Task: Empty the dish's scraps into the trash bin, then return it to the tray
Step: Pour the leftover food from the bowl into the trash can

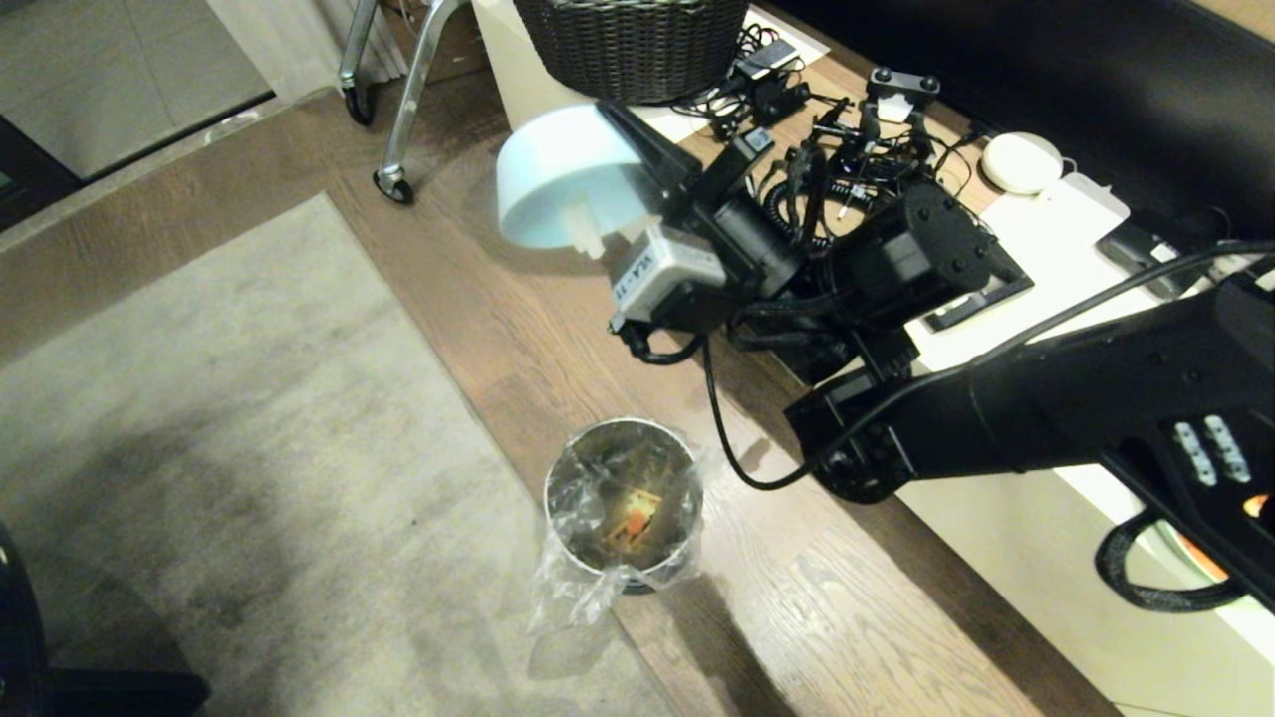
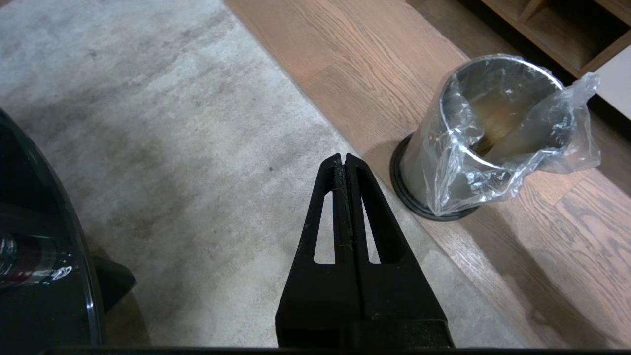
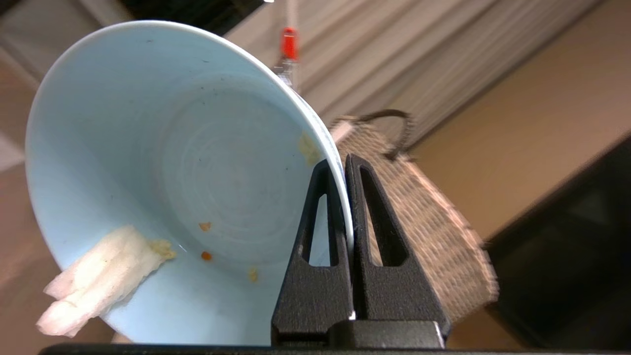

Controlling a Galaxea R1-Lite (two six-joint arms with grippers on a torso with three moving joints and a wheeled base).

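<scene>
One pale strip of scraps (image 3: 101, 281) clings at lip of pale-blue glossy bowl (image 1: 568, 179), upended upper centre, beyond steel lined bin (image 1: 623, 503); right gripper (image 3: 345, 162) jaws clamped on rim. Left gripper (image 2: 343, 160) jaws together, idle.

Trash bin (image 1: 623, 503) on wood floor (image 1: 827, 617)

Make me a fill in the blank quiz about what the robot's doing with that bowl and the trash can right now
The right gripper is shut on the rim of the ____.
A pale strip of the scraps clings at the dish's lower ____.
The trash bin stands on the floor, lined with clear ____.
The left gripper is shut and holds ____.

Missing words: dish; edge; plastic; nothing
</scene>
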